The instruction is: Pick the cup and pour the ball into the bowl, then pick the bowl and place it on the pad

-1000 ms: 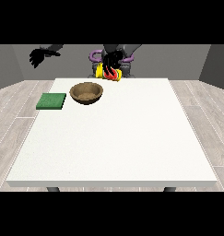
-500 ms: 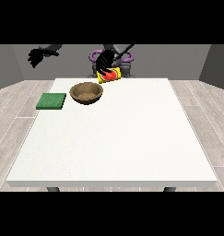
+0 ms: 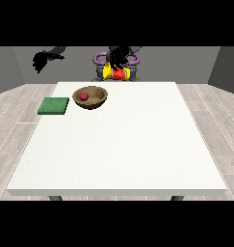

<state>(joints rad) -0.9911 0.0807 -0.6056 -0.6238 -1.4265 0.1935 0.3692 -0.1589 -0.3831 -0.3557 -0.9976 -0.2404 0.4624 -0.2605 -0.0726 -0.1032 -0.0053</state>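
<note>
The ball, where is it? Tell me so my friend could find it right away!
Find the big white table and look toward its far left corner, where a brown wooden bowl sits beside a flat green pad. The ball lies inside that bowl, on its left side. It is small, round and red, unlike anything else on the table.

The black hand at the view's right (image 3: 117,59) covers much of the yellow and red cup (image 3: 119,74) beneath it. How its fingers lie is too small to tell.
</note>
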